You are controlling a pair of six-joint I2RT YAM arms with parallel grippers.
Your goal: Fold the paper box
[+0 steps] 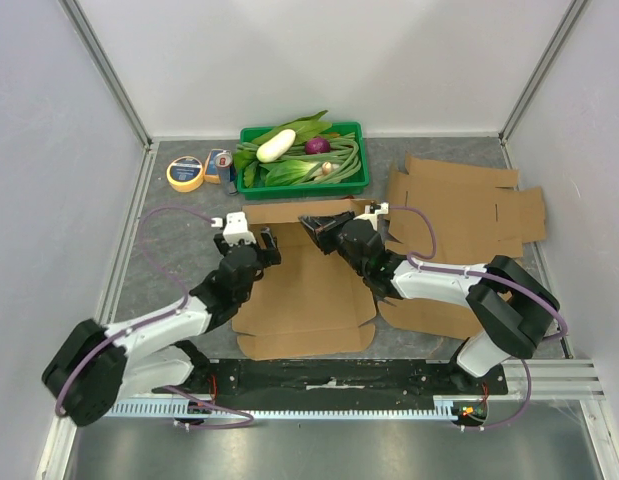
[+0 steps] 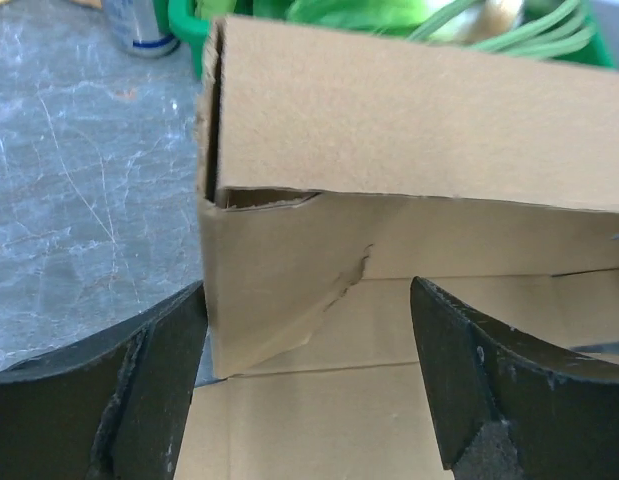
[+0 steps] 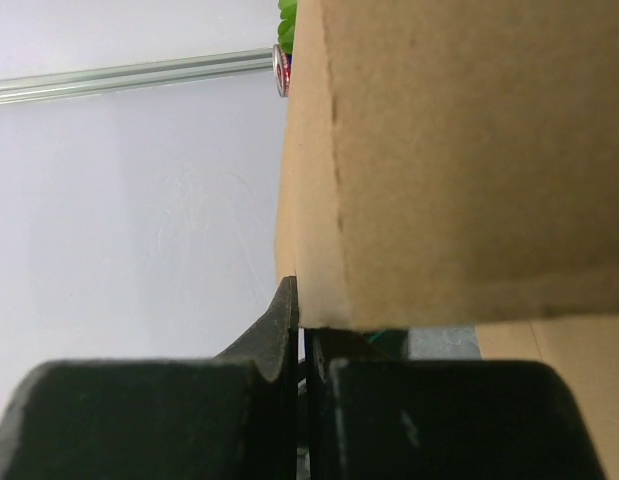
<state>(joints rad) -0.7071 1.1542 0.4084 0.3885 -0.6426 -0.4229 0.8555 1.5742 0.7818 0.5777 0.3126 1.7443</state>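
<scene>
Half-folded box (image 1: 304, 300) at tabletop (image 1: 179, 250) centre, tray (image 1: 289, 190) just behind: left gripper (image 2: 307, 290) wide open astride its raised wall's corner, right gripper (image 3: 301, 310) fully closed at that wall's other end

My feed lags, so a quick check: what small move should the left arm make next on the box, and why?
Probably ease the left gripper back to the left, still open, off the corner flap. Its jaws stand open on either side of that flap, while the right gripper is pinched shut on the box wall, steadying it.
</scene>
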